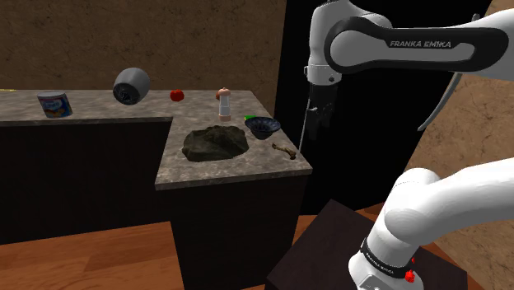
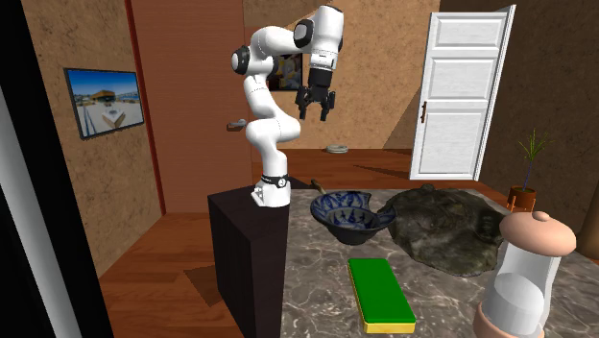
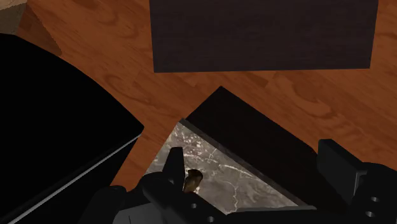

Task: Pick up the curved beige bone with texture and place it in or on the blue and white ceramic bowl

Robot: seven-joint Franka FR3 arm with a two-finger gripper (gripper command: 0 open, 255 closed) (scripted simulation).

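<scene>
My jaws hang spread and empty well above the bench corner; the bone lies below them near the bowl, its length, I judge, roughly along the bench edge.

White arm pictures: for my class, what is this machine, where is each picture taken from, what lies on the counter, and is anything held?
A white robot arm on a dark box stand, ending in a black two-finger gripper. One picture looks down from beside the stand, one faces the arm across the counter, one looks along the gripper. On the counter: a small bone, a blue and white bowl, a green sponge, a grinder, beside a dark rock. The gripper hangs open above the counter's corner, holding nothing.
</scene>
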